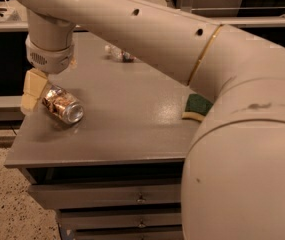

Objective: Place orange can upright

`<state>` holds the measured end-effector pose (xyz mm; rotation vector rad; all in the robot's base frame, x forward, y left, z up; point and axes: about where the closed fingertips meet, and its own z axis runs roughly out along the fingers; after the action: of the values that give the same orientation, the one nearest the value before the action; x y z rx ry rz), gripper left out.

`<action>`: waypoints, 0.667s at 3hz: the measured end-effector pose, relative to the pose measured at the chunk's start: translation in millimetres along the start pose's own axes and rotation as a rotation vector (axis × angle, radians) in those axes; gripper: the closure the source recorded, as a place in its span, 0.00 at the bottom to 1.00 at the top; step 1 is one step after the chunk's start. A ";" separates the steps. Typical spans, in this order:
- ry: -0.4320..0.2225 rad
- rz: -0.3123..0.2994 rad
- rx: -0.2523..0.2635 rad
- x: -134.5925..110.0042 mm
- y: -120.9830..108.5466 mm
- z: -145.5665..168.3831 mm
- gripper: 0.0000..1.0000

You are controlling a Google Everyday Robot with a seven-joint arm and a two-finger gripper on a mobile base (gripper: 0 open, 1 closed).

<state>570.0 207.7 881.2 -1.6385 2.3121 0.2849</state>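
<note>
The orange can is coppery with pale markings. It lies tilted on its side, its shiny silver end pointing to the front right, on the left front part of the grey table. My gripper hangs from the arm's wrist at the table's left edge and is open at the can's far end. One cream finger shows on the can's left; the other just peeks out to the right of the wrist.
A clear plastic bottle lies on its side at the back of the table. A green and yellow sponge lies at the right, partly hidden by my arm. Drawers sit below the tabletop. The floor lies left of the table edge.
</note>
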 end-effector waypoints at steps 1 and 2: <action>0.039 0.058 0.034 -1.7 -1.6 15.8 0.00; 0.070 0.119 0.084 4.9 -6.5 26.2 0.00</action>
<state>577.7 209.7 854.9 -1.4962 2.4432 0.1555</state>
